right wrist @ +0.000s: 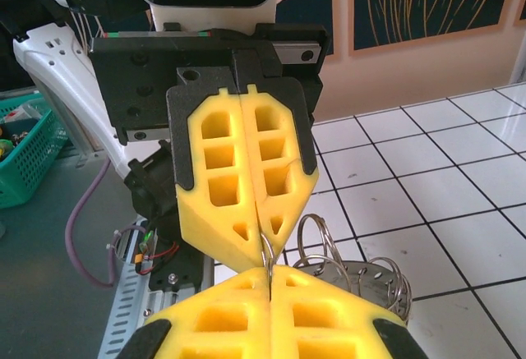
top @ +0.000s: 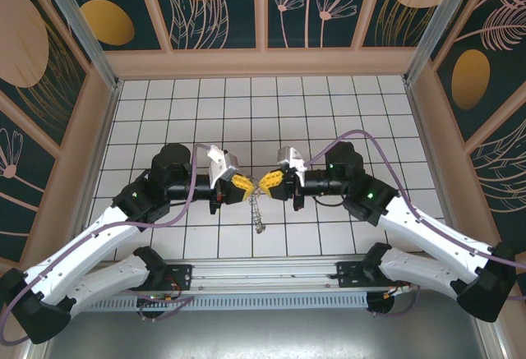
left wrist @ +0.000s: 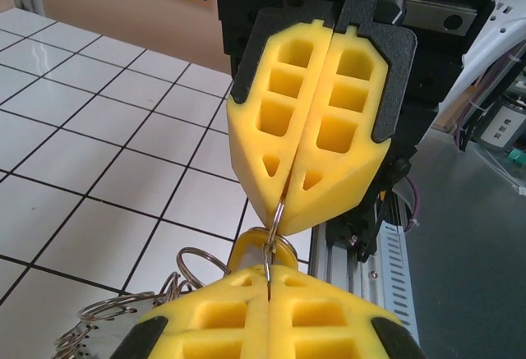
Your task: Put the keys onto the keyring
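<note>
Meeting tip to tip over the white tiled tabletop (top: 329, 112), the left gripper (top: 245, 185) and the right gripper (top: 268, 181) both pinch the keyring (top: 258, 209), one from each side of it. Each pair of yellow foam fingers (left wrist: 362, 162) is pressed narrow, with only the thin wire of the keyring caught between the pads. Below the pinched stretch of the keyring hangs a bunch of smaller metal loops (right wrist: 325, 240). A small tan rounded piece (left wrist: 246, 248) sits just behind the keyring wire. Whether that piece is the key cannot be told.
</note>
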### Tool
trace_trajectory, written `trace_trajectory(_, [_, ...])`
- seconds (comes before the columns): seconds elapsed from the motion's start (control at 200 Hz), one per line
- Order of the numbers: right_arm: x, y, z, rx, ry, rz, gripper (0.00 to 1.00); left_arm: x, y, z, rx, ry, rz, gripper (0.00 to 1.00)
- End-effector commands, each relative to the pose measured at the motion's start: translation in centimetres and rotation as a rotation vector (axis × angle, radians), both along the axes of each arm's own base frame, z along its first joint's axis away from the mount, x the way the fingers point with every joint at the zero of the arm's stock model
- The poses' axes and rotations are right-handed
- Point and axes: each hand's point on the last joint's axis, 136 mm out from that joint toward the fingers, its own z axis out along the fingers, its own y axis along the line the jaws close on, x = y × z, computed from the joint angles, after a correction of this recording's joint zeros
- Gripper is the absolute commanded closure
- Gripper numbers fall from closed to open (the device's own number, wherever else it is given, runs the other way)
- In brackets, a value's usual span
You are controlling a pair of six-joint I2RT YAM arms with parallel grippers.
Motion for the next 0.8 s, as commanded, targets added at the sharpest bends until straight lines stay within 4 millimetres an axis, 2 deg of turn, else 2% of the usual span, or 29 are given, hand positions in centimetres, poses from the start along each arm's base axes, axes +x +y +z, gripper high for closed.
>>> trace_trajectory(0.0, [-0.6,0.5,2.2,0.047,-0.033,0.038,1.00,0.0,0.0,2.1,-0.031,-0.068,-0.013,1.00])
trace_trajectory(0.556, [-1.6,1.7,2.8,0.047,-0.058,0.078,1.00,0.3,-0.5,1.6,0.009,-0.052,-0.030,1.00])
trace_trajectory(0.796, [-1.7,2.0,2.3,0.029,-0.062,0.082,1.00,0.4,-0.6,1.8,0.011,-0.054,-0.031,1.00])
